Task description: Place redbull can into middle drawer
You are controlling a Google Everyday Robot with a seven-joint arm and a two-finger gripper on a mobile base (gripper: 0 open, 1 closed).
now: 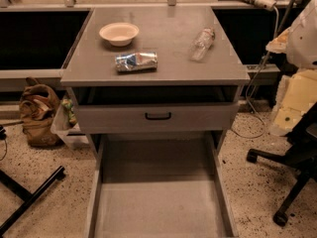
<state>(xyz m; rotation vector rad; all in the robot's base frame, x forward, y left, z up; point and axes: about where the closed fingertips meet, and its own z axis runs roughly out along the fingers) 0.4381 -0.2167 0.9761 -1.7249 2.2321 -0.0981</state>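
Gripper is not showing anywhere, so I cannot tell if it is holding something. The redbull can [136, 61] is lying sideways near the worktop's [168, 31] front edge. It is looking light, thin and slippery, so gripping gently across its middle is looking best.

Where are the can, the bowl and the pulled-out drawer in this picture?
can [136, 61], camera view, middle of its lying side.
bowl [119, 33], camera view, its inner bottom.
drawer [158, 207], camera view, bare floor of the tray.
gripper: not in the camera view.
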